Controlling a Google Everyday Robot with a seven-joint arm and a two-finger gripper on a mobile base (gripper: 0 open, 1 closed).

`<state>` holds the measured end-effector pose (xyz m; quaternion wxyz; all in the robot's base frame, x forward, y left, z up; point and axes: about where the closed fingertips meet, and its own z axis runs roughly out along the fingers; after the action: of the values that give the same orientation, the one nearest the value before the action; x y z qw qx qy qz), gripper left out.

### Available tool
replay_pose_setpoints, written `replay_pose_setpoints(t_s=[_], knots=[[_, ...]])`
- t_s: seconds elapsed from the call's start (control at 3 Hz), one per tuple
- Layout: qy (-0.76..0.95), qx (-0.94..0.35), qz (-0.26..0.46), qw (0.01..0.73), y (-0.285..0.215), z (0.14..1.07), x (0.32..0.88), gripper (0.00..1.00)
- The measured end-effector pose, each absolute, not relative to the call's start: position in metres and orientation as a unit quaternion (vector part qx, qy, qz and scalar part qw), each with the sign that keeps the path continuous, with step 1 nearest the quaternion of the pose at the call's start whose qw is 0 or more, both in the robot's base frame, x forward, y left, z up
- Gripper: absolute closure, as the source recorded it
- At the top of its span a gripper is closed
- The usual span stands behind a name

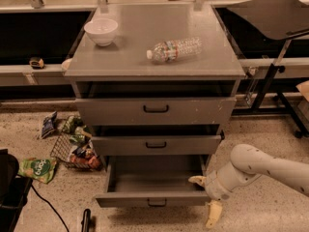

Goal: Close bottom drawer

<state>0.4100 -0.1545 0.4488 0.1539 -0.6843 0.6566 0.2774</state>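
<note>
Broadly, the grey metal cabinet (135,62) fills the middle of the camera view, all three drawers ajar. The bottom drawer (128,200) is pulled furthest out, its bare tray showing and its low front nearest the camera. The middle drawer (193,145) and top drawer (111,111) stand out only slightly.

The white arm (270,170) reaches in from the right, low over the speckled floor (270,139). Its gripper (203,201) sits at the drawer's right front corner. The fingers are spread wide and hold nothing: one fingertip (196,180) is over the tray and the other hangs in front of the drawer.

I judge the main risk to be an off-centre push. Force at that right end could skew the drawer on its runners and jam it partway. The inner finger could also be trapped under the middle drawer's edge as the tray slides home. A firm shove might roll the plastic water bottle (175,50) lying on the cabinet top; the white bowl (101,31) looks steadier.

Room is good on the right, where the floor is bare. On the left, a wire basket of snack packets (72,151) sits just beside the drawer's side, with a green bag (38,168) further out
</note>
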Motion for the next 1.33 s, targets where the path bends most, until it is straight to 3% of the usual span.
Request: replay_pose_setpoints(t_s=[0.67, 1.0, 1.33], knots=[[0.651, -0.691, 0.274, 0.154, -0.161, 0.416, 0.421, 0.00], [0.640, -0.698, 0.281, 0.157, -0.173, 0.358, 0.437, 0.16], [0.634, -0.697, 0.292, 0.164, -0.177, 0.300, 0.449, 0.40]])
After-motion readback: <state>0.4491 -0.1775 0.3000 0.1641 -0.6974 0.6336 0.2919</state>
